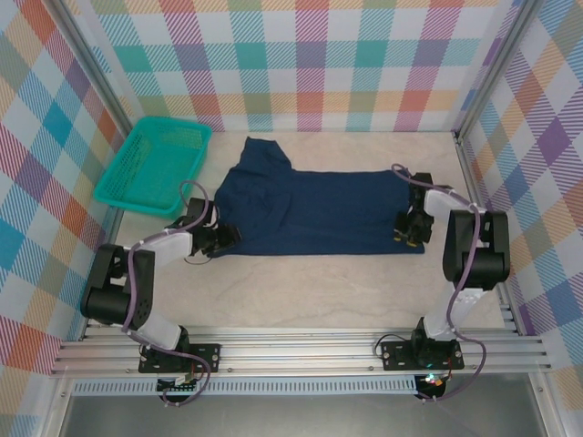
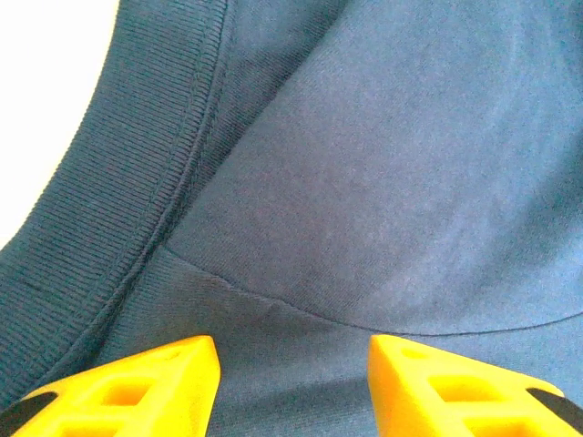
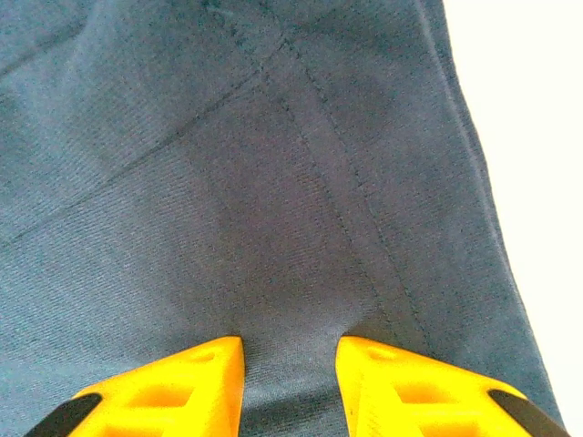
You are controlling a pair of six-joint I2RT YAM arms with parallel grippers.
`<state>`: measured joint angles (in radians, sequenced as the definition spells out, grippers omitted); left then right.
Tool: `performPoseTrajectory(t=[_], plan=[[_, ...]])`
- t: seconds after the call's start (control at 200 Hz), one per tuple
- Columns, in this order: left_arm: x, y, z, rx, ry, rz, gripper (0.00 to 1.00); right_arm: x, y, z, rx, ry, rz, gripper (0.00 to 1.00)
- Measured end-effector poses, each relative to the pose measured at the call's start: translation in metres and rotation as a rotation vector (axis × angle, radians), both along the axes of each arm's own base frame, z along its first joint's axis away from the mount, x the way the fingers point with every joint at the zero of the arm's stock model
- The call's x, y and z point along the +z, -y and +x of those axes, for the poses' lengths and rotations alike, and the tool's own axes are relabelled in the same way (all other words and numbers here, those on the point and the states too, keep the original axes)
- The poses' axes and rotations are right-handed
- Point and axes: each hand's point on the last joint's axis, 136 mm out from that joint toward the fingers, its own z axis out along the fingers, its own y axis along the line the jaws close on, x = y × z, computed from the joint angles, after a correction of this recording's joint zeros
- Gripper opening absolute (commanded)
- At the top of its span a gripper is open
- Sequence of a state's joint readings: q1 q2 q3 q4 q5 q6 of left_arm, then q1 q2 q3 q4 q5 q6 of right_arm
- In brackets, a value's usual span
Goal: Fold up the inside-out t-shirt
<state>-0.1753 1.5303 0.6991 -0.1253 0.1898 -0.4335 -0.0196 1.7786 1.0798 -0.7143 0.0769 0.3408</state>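
Beside the basket: the t-shirt (image 1: 310, 214) is lying folded in half lengthwise on the table (image 1: 310, 291), one sleeve sticking out along the side level with the basket (image 1: 155, 164).
Left gripper (image 1: 221, 238): sitting at the shirt end nearest the basket, jaws standing roughly half open over the ribbed collar (image 2: 137, 182), cloth lying smooth between them, nothing gripped.
Right gripper (image 1: 410, 228): sitting at the shirt end farthest from the basket, jaws standing closer together by the stitched hem (image 3: 337, 182); a small pucker of cloth is rising between them, but I cannot tell whether it is gripped.
Risk, collar end: the left jaws may be catching only the top layer, because the collar is lying doubled there, so the layers could be peeling apart on lifting.
Risk, hem end: the pinch is sitting close to the cloth edge, so it could be slipping out.
Risk, both: one end gripping before the other would be dragging the shirt askew.
Count: one t-shirt, one basket, two grippers.
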Motion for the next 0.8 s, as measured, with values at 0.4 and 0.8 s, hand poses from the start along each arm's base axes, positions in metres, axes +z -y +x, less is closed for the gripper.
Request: performPoseTrajectory(t=[0.4, 0.8], plan=[[0.047, -0.008, -0.025, 0.033, 0.048, 0.008, 0.62, 0.057, -0.032, 0.020, 0.114, 0.224, -0.010, 0.47], [0.086, 0.021, 0.169, -0.043, 0.235, 0.041, 0.64, 0.064, -0.032, 0.181, 0.184, 0.425, -0.051, 0.56]])
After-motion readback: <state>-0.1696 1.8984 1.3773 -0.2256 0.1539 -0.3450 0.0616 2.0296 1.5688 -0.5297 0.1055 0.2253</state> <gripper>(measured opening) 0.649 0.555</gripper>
